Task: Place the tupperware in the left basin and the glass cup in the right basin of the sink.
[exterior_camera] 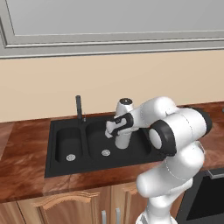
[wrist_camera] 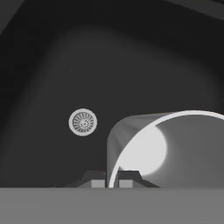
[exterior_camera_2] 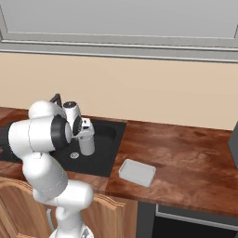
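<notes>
The glass cup [exterior_camera: 123, 141] stands upright and low inside the right basin [exterior_camera: 98, 139] of the black sink [exterior_camera: 54, 168]. My gripper [exterior_camera: 124, 130] reaches down from above and is shut on the cup's rim. In the hand view the fingertips [wrist_camera: 94, 178] pinch the cup's wall [wrist_camera: 131, 131], one inside and one outside, with the basin's silver drain [wrist_camera: 83, 122] beside it. Whether the cup rests on the basin floor I cannot tell. The left basin [exterior_camera: 68, 139] holds nothing. The tupperware [exterior_camera_2: 137, 172] lies flat on the wooden counter just right of the sink.
A slim dark faucet [exterior_camera: 79, 107] rises behind the divider between the basins. The reddish-brown counter [exterior_camera_2: 186, 153] stretches to the right, with a grey appliance [exterior_camera_2: 234, 146] at its far edge. A dark oven front [exterior_camera: 205, 197] sits at the lower right.
</notes>
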Robot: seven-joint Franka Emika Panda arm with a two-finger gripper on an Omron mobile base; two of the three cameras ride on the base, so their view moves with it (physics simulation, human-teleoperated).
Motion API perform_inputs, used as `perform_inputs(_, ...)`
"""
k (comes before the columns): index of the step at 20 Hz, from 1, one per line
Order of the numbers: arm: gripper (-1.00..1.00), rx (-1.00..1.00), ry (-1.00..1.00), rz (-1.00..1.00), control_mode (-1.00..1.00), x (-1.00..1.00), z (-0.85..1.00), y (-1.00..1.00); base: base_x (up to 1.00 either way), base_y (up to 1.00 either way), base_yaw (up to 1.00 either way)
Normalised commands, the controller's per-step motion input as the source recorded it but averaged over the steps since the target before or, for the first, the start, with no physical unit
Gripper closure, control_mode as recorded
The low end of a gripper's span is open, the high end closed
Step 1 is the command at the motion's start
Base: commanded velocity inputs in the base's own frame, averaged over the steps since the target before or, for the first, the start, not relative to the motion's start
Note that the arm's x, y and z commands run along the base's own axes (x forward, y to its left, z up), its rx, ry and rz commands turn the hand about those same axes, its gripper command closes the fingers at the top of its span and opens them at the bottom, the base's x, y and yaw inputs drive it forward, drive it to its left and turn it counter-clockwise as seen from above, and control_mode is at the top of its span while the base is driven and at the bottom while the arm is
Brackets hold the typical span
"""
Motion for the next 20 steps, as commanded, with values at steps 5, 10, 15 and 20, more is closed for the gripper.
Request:
perform_inputs(5,1.00,-0.02,0.00,0.00,-1.00,0.12,-0.23,0.01,0.00,0.00,0.00)
perform_inputs(10,1.00,0.00,0.00,0.00,-1.00,0.09,-0.26,0.01,0.00,0.00,0.00)
perform_inputs(15,1.00,0.00,0.00,0.00,-1.00,0.08,-0.26,0.01,0.00,0.00,0.00)
perform_inputs(20,1.00,0.00,0.00,0.00,-1.00,0.05,-0.26,0.01,0.00,0.00,0.00)
